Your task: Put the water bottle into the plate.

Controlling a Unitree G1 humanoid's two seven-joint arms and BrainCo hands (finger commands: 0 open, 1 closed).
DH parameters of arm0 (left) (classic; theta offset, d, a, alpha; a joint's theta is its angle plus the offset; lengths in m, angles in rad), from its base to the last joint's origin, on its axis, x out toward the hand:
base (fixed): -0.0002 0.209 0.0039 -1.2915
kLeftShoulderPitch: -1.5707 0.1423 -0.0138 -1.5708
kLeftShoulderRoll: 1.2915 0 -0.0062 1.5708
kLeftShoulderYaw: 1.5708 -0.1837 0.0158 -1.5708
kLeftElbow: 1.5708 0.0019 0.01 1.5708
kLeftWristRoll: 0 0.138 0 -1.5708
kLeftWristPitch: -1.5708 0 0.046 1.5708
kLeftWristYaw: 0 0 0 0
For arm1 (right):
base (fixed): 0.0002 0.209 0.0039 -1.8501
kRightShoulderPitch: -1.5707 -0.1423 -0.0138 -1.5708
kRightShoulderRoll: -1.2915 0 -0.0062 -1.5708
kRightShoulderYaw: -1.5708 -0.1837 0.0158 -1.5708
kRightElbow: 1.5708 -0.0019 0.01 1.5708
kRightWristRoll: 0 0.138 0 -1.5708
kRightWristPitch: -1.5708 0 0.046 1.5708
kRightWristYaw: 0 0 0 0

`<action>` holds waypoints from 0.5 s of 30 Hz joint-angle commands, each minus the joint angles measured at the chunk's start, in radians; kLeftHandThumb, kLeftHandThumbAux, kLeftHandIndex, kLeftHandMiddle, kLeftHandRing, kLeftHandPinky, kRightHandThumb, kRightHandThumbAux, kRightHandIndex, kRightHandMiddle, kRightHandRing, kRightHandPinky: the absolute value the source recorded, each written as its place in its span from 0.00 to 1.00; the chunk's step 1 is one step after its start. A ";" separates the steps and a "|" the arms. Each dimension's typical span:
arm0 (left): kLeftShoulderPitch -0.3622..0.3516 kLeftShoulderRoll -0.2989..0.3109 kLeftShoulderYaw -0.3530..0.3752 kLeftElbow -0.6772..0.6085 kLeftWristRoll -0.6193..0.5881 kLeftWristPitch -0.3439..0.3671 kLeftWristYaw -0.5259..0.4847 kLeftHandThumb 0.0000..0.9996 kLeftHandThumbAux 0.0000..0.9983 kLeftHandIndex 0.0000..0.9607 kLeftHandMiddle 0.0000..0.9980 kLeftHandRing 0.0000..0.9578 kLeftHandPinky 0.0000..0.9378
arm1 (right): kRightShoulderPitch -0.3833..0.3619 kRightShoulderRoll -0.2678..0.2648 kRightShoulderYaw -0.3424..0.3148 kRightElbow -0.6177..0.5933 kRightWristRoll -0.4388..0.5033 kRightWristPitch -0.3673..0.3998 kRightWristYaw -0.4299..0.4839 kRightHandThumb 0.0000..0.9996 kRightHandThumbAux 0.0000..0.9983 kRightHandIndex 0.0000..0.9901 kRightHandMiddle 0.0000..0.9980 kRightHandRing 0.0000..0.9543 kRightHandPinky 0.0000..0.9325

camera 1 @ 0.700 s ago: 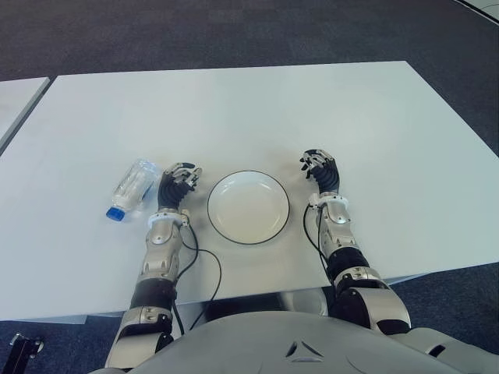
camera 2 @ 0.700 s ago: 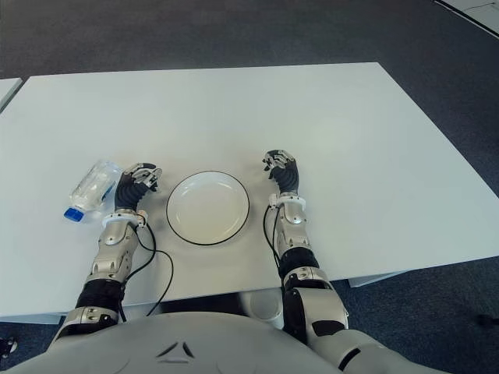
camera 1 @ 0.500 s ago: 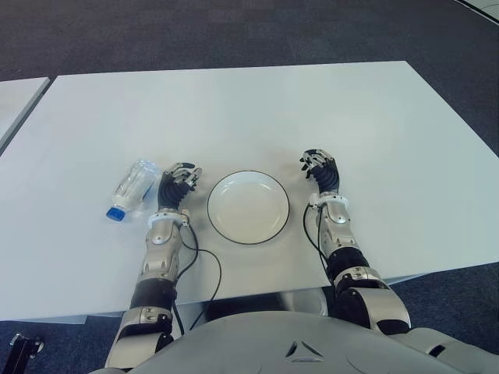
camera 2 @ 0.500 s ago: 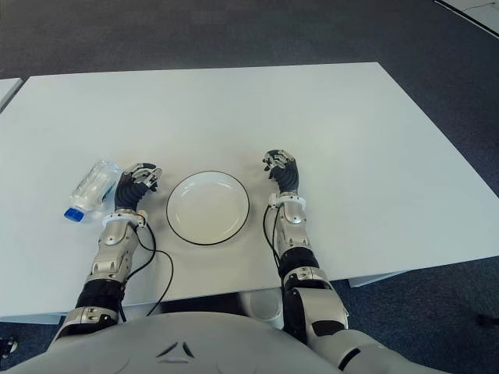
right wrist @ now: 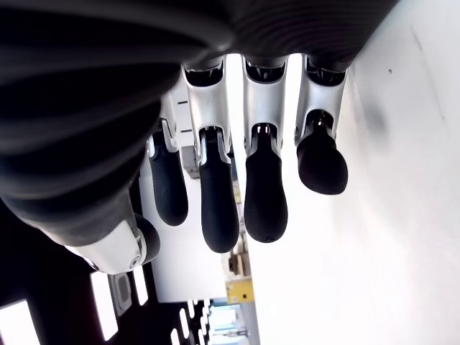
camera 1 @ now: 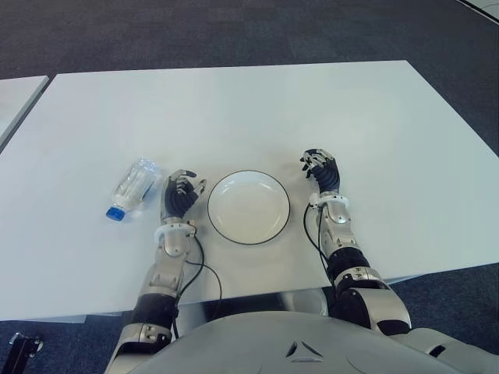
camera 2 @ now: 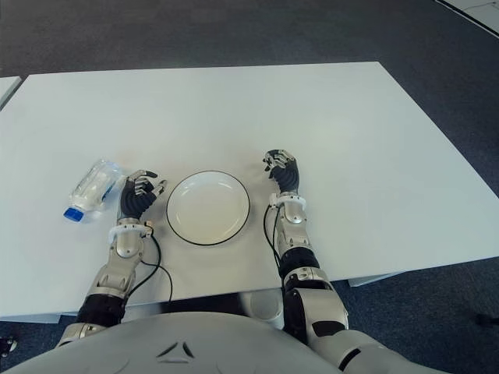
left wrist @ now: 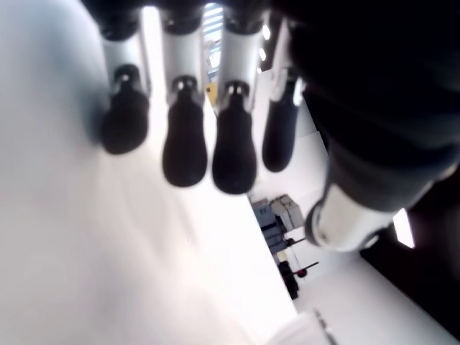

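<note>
clear water bottle point(camera 1: 134, 188) beside left hand point(camera 1: 180, 196)

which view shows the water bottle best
The left eye view: the whole water bottle lies on its side on the table, blue cap toward the robot, just off the left hand. The right eye view shows it too, nearer the edge. Neither wrist view shows it.

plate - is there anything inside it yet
Nothing shows inside the plate: its white bowl is bare to the dark rim. The water bottle lies on the table, to the left of the left hand, which holds nothing. Whatever is under the plate is hidden.
</note>
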 commanded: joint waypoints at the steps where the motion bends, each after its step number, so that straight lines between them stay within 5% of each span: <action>1: 0.007 0.040 -0.044 0.008 0.151 0.031 0.142 0.71 0.72 0.45 0.76 0.79 0.82 | 0.047 0.009 -0.001 0.047 0.002 0.076 -0.004 0.84 0.68 0.43 0.56 0.79 0.79; 15: 0.012 0.103 -0.127 -0.067 0.418 0.226 0.343 0.71 0.72 0.45 0.73 0.74 0.71 | 0.048 0.014 -0.003 0.047 0.007 0.078 0.003 0.84 0.68 0.43 0.56 0.79 0.79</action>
